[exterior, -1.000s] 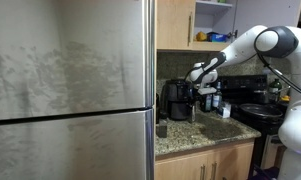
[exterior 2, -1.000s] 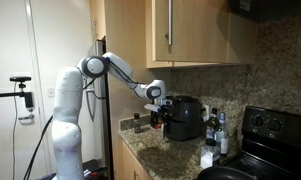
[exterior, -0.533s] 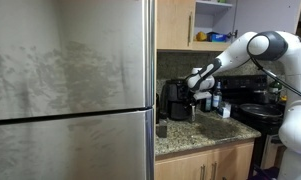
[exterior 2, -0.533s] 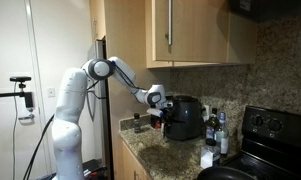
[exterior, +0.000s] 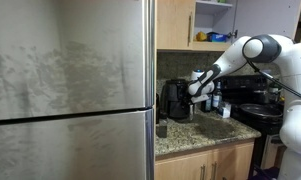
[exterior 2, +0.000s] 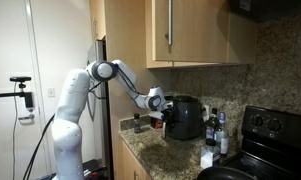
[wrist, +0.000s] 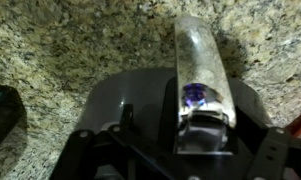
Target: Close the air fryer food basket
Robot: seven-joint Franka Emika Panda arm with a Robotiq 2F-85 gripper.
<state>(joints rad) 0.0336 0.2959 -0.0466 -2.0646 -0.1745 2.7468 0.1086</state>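
- No word, brand, number or sign can be read in any view.
- Air fryer (exterior 2: 185, 117): its dark body shows no legible marking in either exterior view.
- Bottles (exterior 2: 218, 130) just beside the fryer: too small to tell whether they carry any label text.
- Packages (exterior: 215, 37) on the open cupboard shelf: coloured blurs only, no lettering to be made out.
- Shiny silver handle (wrist: 203, 70) in the wrist view: nothing legible on it or on the dark surface around it.
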